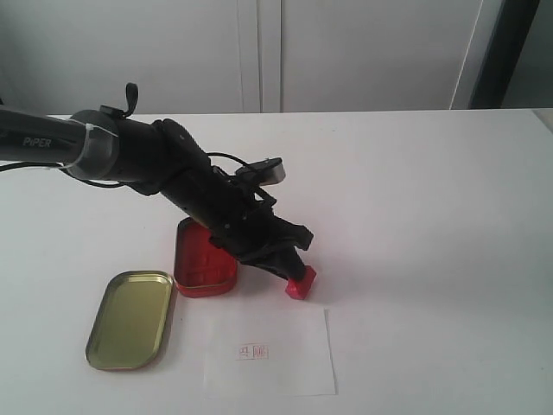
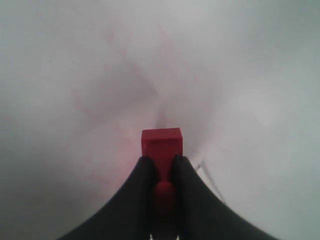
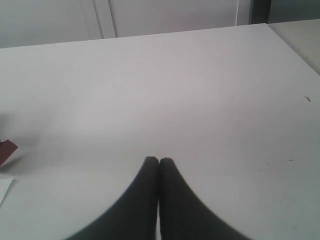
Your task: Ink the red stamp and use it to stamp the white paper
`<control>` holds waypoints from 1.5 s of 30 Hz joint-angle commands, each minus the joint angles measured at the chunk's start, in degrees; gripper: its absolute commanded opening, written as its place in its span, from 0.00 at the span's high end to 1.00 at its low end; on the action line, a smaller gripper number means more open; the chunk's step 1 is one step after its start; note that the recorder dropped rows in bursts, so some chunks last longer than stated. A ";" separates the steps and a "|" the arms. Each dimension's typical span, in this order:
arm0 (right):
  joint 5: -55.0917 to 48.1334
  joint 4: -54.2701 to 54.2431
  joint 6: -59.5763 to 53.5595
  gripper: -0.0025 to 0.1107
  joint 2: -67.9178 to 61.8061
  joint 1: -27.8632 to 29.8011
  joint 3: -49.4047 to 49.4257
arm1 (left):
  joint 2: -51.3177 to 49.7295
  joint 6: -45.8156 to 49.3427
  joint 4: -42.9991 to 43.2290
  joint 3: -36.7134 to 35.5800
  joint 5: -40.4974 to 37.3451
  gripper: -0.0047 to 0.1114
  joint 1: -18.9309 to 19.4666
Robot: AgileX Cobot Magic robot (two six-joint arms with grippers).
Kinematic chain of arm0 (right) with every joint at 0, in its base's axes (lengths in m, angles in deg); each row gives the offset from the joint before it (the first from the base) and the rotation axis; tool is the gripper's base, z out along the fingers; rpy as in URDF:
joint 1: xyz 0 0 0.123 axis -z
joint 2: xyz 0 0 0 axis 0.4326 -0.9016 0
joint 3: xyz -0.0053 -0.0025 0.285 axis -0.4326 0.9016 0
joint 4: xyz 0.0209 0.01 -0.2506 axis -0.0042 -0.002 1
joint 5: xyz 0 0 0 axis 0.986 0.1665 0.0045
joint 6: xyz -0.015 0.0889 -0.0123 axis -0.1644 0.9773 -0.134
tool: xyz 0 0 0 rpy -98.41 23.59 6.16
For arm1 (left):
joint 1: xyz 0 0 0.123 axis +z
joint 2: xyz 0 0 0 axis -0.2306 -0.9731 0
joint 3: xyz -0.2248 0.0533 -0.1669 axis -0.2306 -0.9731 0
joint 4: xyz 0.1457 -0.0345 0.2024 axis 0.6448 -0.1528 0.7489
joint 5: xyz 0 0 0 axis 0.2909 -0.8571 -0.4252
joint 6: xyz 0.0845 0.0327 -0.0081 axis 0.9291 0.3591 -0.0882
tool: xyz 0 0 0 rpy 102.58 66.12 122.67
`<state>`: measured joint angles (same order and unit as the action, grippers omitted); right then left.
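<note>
My left gripper (image 1: 289, 266) is shut on the red stamp (image 1: 301, 281), holding it by its knob, tilted, just above the table beyond the far edge of the white paper (image 1: 270, 352). In the left wrist view the red stamp (image 2: 161, 145) sticks out between the black fingers (image 2: 145, 172), base forward. The paper lies near the front edge and bears a small red square print (image 1: 252, 352). My right gripper (image 3: 159, 161) is shut on nothing over bare table; it does not show in the exterior view.
The open red ink tin (image 1: 204, 259) sits just left of the stamp, partly under the left arm. Its gold lid (image 1: 131, 318) lies upturned to the left of it. The white table (image 1: 415, 216) stretches to the right.
</note>
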<state>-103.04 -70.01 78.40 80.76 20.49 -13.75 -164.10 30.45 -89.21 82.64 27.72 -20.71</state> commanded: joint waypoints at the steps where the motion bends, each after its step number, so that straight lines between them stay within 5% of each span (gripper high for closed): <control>1: 0.67 0.35 0.15 0.98 0.27 -0.08 0.06 | -0.13 -0.43 -0.35 0.21 -0.90 0.96 0.29; 10: 0.67 0.35 0.15 0.98 0.27 -0.08 0.06 | -0.13 -1.83 0.95 0.21 -0.90 0.95 0.68; 17: 0.67 0.35 0.15 0.98 0.27 -0.08 0.06 | -0.13 -2.21 0.95 0.21 -0.55 0.65 0.68; 22: 0.67 0.35 0.15 0.98 0.27 -0.08 0.06 | -0.13 -2.24 0.95 0.21 -0.44 0.52 0.68; 31: 0.67 0.35 2.08 0.98 0.27 -0.08 0.06 | -0.01 -2.43 3.00 1.55 -0.98 0.51 0.81; 45: 0.67 0.35 2.08 0.98 0.27 -0.08 0.06 | 4.50 -12.55 25.54 4.90 -2.51 0.54 0.81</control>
<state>-103.04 -70.01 80.30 80.76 20.49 -13.75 -161.19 18.69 -66.48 87.16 26.92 -20.15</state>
